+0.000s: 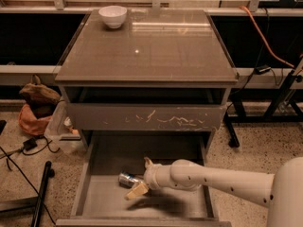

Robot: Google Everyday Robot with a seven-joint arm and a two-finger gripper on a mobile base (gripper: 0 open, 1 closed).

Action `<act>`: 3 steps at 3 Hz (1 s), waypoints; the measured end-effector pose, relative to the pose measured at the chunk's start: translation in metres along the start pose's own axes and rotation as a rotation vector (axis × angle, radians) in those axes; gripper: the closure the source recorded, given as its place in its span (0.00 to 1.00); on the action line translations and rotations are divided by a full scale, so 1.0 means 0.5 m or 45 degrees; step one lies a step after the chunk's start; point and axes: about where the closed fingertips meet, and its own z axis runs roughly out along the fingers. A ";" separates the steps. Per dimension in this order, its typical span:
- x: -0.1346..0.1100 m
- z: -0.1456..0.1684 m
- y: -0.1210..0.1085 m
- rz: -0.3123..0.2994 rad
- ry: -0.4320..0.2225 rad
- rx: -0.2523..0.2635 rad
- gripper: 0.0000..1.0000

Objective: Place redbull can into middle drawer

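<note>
Fingers (pixel 136 191) of my gripper (pixel 138 178) are spread wide, one on each side of the near end of the redbull can (pixel 126 178). It lies on its side on the floor of the open middle drawer (pixel 104 200), left of centre; my arm (pixel 213 183) reaches in from the right. A white bowl (pixel 112 16) sits at the back left of the cabinet top (pixel 151 46).
</note>
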 end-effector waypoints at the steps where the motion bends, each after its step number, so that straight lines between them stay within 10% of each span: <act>1: -0.031 -0.077 -0.012 -0.013 -0.018 0.082 0.00; 3: -0.142 -0.433 -0.070 0.008 -0.023 0.438 0.00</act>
